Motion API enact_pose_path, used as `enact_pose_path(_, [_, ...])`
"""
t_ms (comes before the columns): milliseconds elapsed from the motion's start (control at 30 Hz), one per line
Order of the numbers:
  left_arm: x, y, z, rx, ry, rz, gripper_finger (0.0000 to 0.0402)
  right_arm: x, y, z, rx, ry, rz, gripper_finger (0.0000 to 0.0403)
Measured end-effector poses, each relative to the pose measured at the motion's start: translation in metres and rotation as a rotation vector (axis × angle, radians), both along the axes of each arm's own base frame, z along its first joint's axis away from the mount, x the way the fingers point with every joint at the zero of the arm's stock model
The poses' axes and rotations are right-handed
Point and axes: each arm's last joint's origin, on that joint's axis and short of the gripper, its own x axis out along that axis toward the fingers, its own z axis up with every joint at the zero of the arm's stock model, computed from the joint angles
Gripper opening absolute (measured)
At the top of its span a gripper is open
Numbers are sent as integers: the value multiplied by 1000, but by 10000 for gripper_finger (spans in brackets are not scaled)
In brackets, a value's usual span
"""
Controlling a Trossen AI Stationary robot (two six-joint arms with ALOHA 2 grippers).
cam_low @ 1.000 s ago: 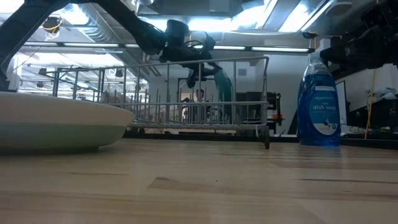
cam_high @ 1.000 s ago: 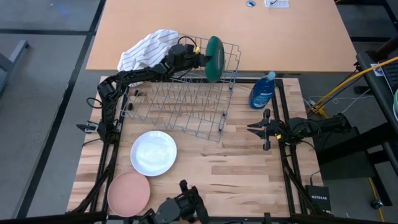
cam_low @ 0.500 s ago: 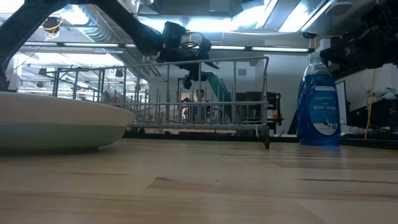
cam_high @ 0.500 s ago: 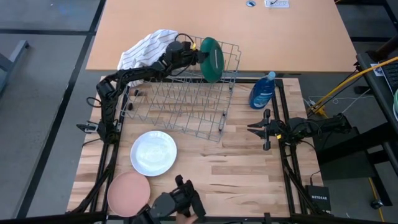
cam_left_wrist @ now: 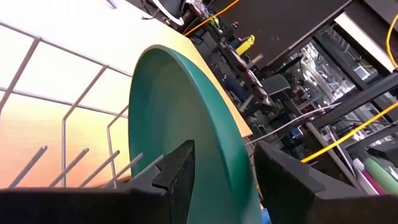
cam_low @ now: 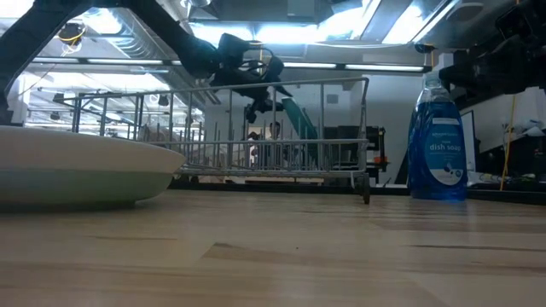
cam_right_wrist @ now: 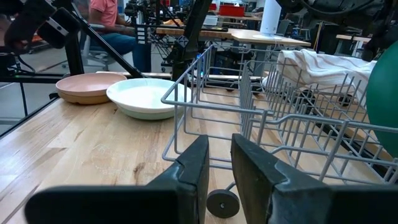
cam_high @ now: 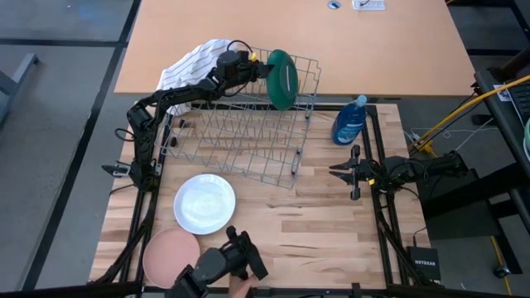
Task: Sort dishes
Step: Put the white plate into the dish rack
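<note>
The dark green plate [cam_high: 282,79] stands on edge in the far right end of the wire rack [cam_high: 240,128], leaning; it fills the left wrist view [cam_left_wrist: 180,112]. My left gripper [cam_high: 258,69] is at its upper rim, open around it. The white plate [cam_high: 204,203] and the pink plate [cam_high: 171,255] lie flat on the table's near left. My right gripper [cam_high: 335,171] is open and empty, high over the table right of the rack. The sage and tan plates are out of view. My left gripper has the dark green plate's upper rim [cam_left_wrist: 239,168] between its two fingers, one on each face. The fingers come roughly level from the table's left, high over the rack. The plate leans with its top toward my gripper [cam_low: 260,98], and its lower rim sits in the rack.
A striped white cloth [cam_high: 199,62] lies over the rack's far left corner. A blue dish soap bottle [cam_high: 349,120] stands right of the rack. A dark jointed device [cam_high: 224,266] with a hand under it is at the table's near edge. Bare wood lies between my right gripper and the plates.
My left gripper has drawn back toward the table's left and far side, now open around the green plate's rim. The plate has tipped from nearly upright to leaning, its top following my gripper while its lower rim stays in the rack. The dark device at the near edge has shifted left.
</note>
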Motion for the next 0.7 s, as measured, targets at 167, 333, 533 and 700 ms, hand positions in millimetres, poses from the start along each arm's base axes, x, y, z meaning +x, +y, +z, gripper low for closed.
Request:
enact_pose_path(167, [-5,4,1,-1,-2,3,155,0,0,0,0,0,1,72])
enact_pose_path(333, [-10,9,5,7,-35,-22,155,0,0,0,0,0,0,72])
enact_pose_path(533, [-20,18,6,-37,-69,-41,155,0,0,0,0,0,0,72])
enact_pose_path(700, [-34,29,6,-89,-103,-85,155,0,0,0,0,0,0,72])
